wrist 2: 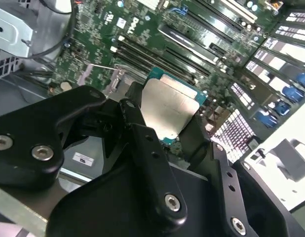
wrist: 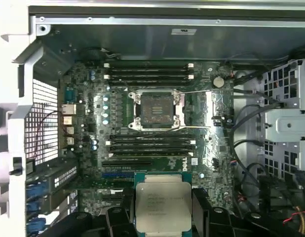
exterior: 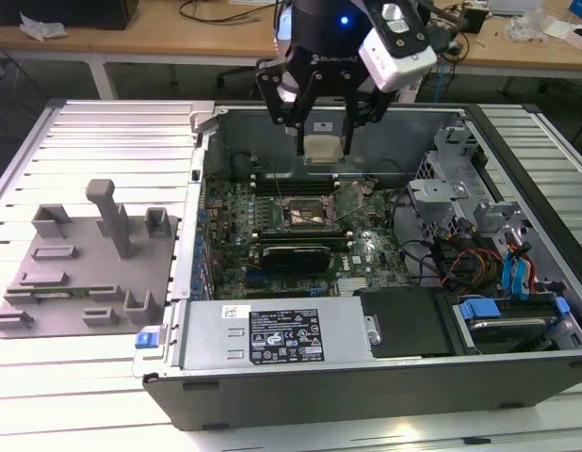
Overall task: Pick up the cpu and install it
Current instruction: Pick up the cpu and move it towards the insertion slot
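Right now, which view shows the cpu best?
First wrist view: the cpu faces the camera almost flat, its silver top clear in the end effector. The second wrist view shows it tilted, one edge behind the end effector. The exterior view shows it small and pale, held above the open case.

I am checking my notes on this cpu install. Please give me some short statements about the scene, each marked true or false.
1. The gripper is shut on the cpu. True.
2. The cpu sits in the socket. False: the socket is empty, and the cpu is held up in the gripper, apart from it.
3. The grey fixture lies to the exterior view's right of the computer case. False: it lies to the left.
4. The computer case is open. True.
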{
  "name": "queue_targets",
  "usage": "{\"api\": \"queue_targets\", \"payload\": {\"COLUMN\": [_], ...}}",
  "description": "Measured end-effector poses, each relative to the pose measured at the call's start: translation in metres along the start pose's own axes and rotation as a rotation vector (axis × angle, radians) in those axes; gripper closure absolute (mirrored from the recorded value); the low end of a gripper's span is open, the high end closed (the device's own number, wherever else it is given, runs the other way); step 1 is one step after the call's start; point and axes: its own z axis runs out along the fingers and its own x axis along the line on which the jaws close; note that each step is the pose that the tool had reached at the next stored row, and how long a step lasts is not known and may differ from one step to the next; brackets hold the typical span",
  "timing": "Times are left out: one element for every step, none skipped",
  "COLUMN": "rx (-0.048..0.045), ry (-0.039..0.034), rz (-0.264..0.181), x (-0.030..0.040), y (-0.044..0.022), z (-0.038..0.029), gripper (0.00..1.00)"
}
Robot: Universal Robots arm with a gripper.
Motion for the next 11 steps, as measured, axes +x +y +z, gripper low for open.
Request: {"api": "queue_targets", "payload": {"rx": [0.0, 0.0, 0.0, 0.0001, 0.0001, 0.0001, -0.0001, 0.0, 0.0, 0.0001, 0.0001], "ry": [0.0, 0.0, -0.0001, 0.0, 0.0, 0.0, -0.0001, 0.0, 0.0, 0.0, 0.0], "rz": [0.0, 0.001, 0.001, 0.001, 0.001, 0.001, 0.001, 0.001, 0.001, 0.001, 0.001], "x": [-0.0019, -0.0024, -0.0024, -0.0024, -0.0024, -0.0024, -0.0024, -0.0024, -0.0023, -0.0022, -0.0022], "y": [0.0, 0.0, 0.0, 0.0001, 0.0001, 0.0001, 0.0001, 0.0001, 0.0, 0.0, 0.0], "z": [0.0001, 0.0001, 0.0001, 0.0001, 0.0001, 0.0001, 0.0005, 0.0016, 0.0031, 0.0047, 0.007], "gripper": [0.45, 0.45, 0.45, 0.45, 0.45, 0.45, 0.45, 0.45, 0.45, 0.45, 0.45]}}
